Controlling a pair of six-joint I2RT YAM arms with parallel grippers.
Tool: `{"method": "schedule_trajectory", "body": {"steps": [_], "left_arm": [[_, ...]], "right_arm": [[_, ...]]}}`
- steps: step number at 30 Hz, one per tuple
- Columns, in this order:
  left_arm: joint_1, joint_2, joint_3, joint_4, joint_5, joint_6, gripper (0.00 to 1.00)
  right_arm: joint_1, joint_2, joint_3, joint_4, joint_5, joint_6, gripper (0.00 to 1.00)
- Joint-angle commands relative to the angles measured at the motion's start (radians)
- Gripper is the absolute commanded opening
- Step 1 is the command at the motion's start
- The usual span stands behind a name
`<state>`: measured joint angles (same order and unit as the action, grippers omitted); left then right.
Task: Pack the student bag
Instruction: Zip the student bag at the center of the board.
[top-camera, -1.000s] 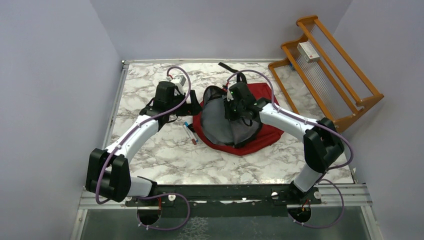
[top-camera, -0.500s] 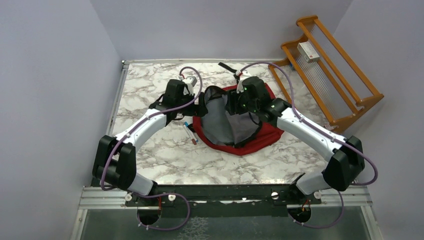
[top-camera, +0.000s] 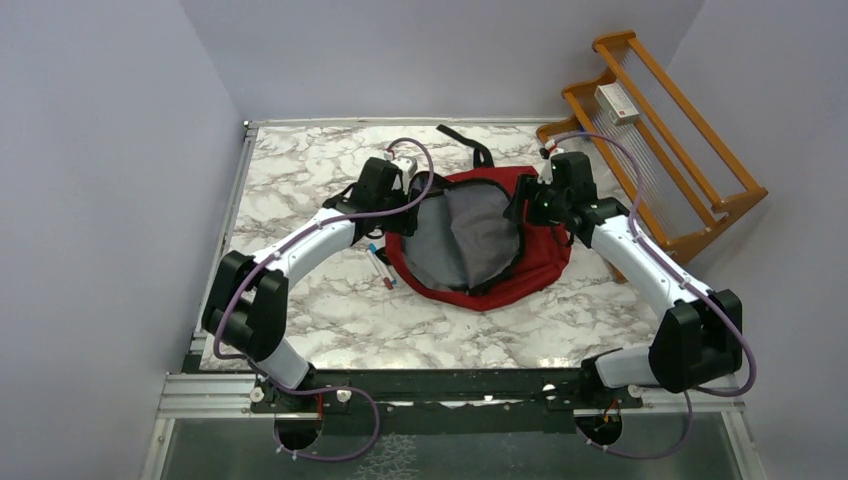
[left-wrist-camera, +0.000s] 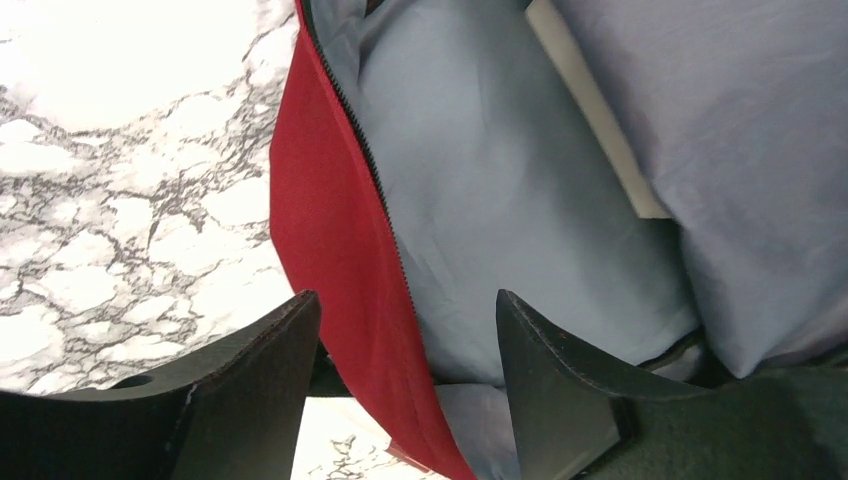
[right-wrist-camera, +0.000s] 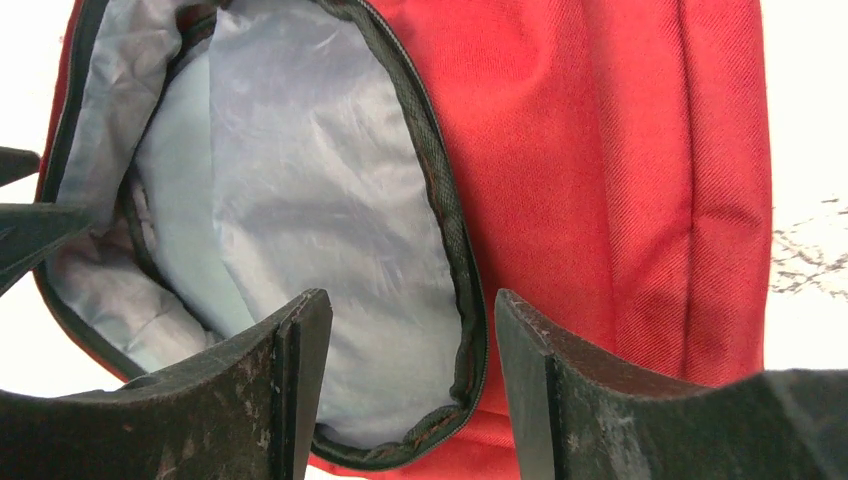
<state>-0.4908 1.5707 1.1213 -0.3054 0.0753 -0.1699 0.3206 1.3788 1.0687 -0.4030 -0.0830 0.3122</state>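
Observation:
The student bag (top-camera: 540, 255) lies on the marble table, red, its main mouth unzipped and the grey lining (top-camera: 470, 235) showing. My left gripper (top-camera: 405, 197) is at the mouth's left rim. In the left wrist view its jaws (left-wrist-camera: 405, 300) stand open astride the red rim and zip (left-wrist-camera: 340, 250) without pinching it. My right gripper (top-camera: 525, 205) is over the right rim. Its jaws (right-wrist-camera: 410, 298) are open too, hanging above the black zip edge (right-wrist-camera: 455, 250) with nothing held. A pale flat edge (left-wrist-camera: 600, 120) shows inside the bag.
Two pens (top-camera: 380, 265) lie on the table just left of the bag. A black strap (top-camera: 462, 140) trails behind it. A wooden rack (top-camera: 690, 170) with a small white box (top-camera: 617, 103) stands at the far right, close to my right arm.
My right gripper has opened, let go of the grey flap and swung right to the bag's right rim. The left gripper moved right onto the left rim, jaws narrowing. The mouth gapes about as wide as before.

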Motion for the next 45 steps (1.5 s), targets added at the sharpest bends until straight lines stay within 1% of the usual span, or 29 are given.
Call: {"method": "schedule_trajectory", "body": {"steps": [1, 4, 8, 13, 16, 20, 27, 31, 35, 40, 43, 45], "left_arm": [[-0.018, 0.038, 0.046, -0.051, -0.099, 0.047, 0.64], [-0.028, 0.059, 0.063, -0.062, -0.118, 0.060, 0.56], [-0.037, 0.077, 0.076, -0.075, -0.137, 0.077, 0.38], [-0.038, 0.067, 0.071, -0.075, -0.141, 0.075, 0.19], [-0.038, 0.050, 0.064, -0.076, -0.152, 0.076, 0.09], [-0.038, 0.031, 0.063, -0.080, -0.178, 0.080, 0.01], [-0.038, 0.009, 0.063, -0.081, -0.157, 0.061, 0.00], [-0.038, 0.003, 0.060, -0.081, -0.154, 0.050, 0.00], [-0.038, 0.001, 0.056, -0.081, -0.146, 0.048, 0.00], [-0.038, -0.012, 0.044, -0.081, -0.141, 0.036, 0.00], [-0.038, -0.012, 0.038, -0.078, -0.143, 0.032, 0.00], [-0.038, -0.009, 0.040, -0.080, -0.144, 0.032, 0.00]], "right_arm": [[-0.054, -0.043, -0.034, 0.015, -0.163, 0.031, 0.66], [-0.096, -0.036, -0.057, 0.014, -0.188, 0.042, 0.66], [-0.129, -0.026, -0.071, 0.030, -0.221, 0.035, 0.66], [-0.152, 0.017, -0.089, 0.071, -0.296, 0.028, 0.66], [-0.164, 0.039, -0.114, 0.114, -0.347, 0.036, 0.64], [-0.179, 0.053, -0.138, 0.152, -0.393, 0.047, 0.59], [-0.191, 0.086, -0.159, 0.184, -0.447, 0.049, 0.51], [-0.195, 0.080, -0.170, 0.220, -0.497, 0.050, 0.40], [-0.195, 0.048, -0.174, 0.249, -0.567, 0.035, 0.31], [-0.195, 0.011, -0.171, 0.252, -0.626, 0.021, 0.14], [-0.195, -0.008, -0.172, 0.257, -0.663, 0.019, 0.09], [-0.193, -0.018, -0.165, 0.253, -0.693, 0.018, 0.08]]}}
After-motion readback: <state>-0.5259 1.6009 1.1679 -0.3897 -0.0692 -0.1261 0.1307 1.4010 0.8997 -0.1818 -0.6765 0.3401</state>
